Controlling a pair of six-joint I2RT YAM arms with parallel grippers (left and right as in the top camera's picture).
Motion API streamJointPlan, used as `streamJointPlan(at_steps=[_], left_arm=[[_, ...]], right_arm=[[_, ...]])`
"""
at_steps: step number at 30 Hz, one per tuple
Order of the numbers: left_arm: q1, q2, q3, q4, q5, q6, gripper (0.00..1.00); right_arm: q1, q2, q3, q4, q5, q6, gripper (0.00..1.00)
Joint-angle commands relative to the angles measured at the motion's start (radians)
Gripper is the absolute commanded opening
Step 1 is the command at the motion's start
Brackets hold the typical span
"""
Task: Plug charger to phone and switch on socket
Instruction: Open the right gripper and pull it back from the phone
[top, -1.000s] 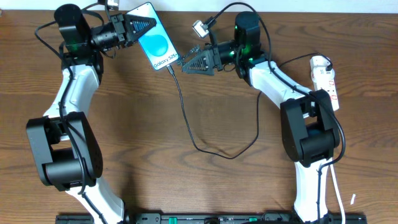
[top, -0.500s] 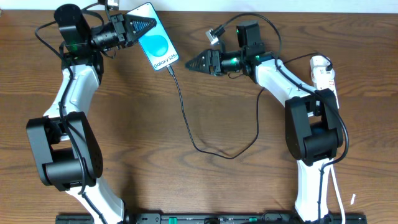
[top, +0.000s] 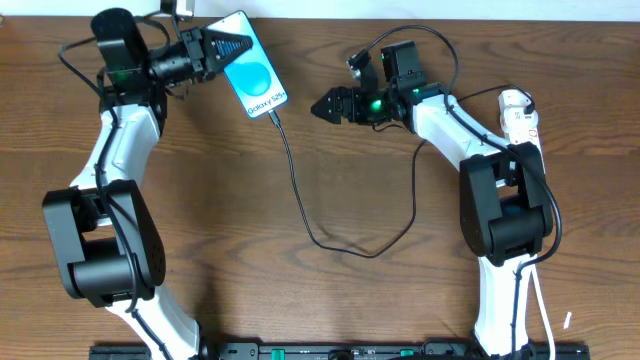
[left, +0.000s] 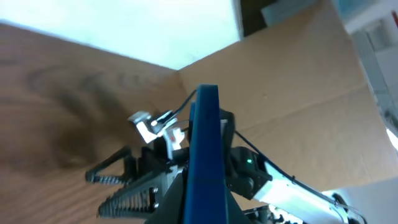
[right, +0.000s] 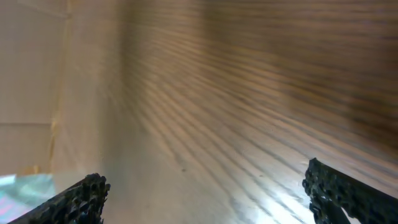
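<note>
my left gripper (top: 236, 45) is clamping the phone (top: 255, 72) by the edge nearest my left arm, up near its top end, jaws closed tight on the slim body. in the left wrist view the phone (left: 205, 149) is showing edge-on as a blue strip rising straight up from between my fingers. my right gripper (top: 322, 105) is hanging wide open and gripping nothing, its tips pointing toward the phone's lower end, near it but apart from it. in the right wrist view the two serrated fingertips (right: 84, 196) are sitting at opposite lower corners with only blurred wood grain between them.

the phone is being held slantwise in the air above the far part of the table (top: 200, 200), screen facing up and glowing pale blue with a deeper blue circle and dark lettering. the charger (top: 300, 200) is meeting the phone at its lower end, where the small plug tip (top: 272, 113) is looking seated, though it is too small for me to be sure. from there the thin black cable is running down the table, looping through the middle and climbing back toward my right arm.

the socket (top: 527, 125) is lying at the right edge of the table, well apart from the phone and partly hidden behind my right arm; i cannot tell how its switch is standing.
</note>
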Motion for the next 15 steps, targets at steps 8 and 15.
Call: streamJointPlan(at_steps=[8,15], left_arm=[[0.002,-0.033,-0.024,-0.264,-0.122,0.255,0.07],[0.002,-0.033,-0.026,-0.465,-0.270,0.367,0.07]], right_arm=[[-0.009,0.007,0.007,-0.016,0.057,-0.023,0.99],[-0.009,0.007,0.007,-0.034,0.075,-0.032,0.99]])
